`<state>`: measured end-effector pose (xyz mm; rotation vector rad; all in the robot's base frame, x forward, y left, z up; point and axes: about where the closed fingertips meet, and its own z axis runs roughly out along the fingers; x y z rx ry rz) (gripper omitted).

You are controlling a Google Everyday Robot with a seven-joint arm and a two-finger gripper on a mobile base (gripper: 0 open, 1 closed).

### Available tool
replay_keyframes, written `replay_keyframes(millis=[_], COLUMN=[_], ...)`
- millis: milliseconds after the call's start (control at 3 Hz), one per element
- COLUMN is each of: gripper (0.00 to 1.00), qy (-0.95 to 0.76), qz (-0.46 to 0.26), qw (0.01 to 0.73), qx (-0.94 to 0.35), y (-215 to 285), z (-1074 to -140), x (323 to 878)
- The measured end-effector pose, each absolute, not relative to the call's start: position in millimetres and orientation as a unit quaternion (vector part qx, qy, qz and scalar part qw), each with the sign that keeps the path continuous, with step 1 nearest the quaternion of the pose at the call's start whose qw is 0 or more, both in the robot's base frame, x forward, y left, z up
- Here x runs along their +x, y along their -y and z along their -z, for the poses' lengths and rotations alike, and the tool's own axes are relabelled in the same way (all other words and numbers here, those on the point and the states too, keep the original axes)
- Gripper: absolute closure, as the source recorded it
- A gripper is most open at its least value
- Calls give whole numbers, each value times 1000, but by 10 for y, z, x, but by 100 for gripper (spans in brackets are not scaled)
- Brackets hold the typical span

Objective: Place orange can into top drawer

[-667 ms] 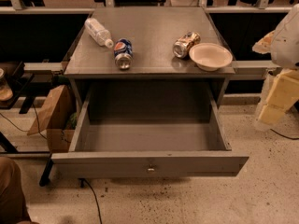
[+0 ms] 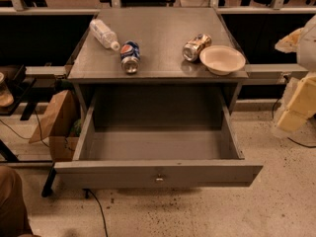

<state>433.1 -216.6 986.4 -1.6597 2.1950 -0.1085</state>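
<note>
Your small orange-gold metal can point(image 2: 196, 47) lay beside a shallow cream bowl point(image 2: 222, 59), above the open wide grey top drawer point(image 2: 158, 173). Your gripper point(image 2: 295, 110) hung far right; it was open.

**Surface finishes of table point(image 2: 163, 28) and top drawer point(image 2: 123, 174).**
Smooth matt grey metal is shown on both; the orange can point(image 2: 196, 47) is rendered in glossy metal, the bottle point(image 2: 103, 33) in clear plastic; a cream, matt pincer point(image 2: 295, 108) is seen at the right edge.

Orange can point(image 2: 196, 47) with dark markings, grey top drawer point(image 2: 197, 174), blue can point(image 2: 130, 56), cream bowl point(image 2: 222, 59), pale-yellow gripper point(image 2: 295, 113) far right
</note>
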Motion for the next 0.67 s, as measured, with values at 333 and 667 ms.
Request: replay_keyframes(millis=[333,667], gripper=[0,0], qy=[-800,-820], qz=[20,-8], qw=[246,302], qx=[-546,-486], y=[2154,2070], z=[-9847,-9793], x=[4526,4950])
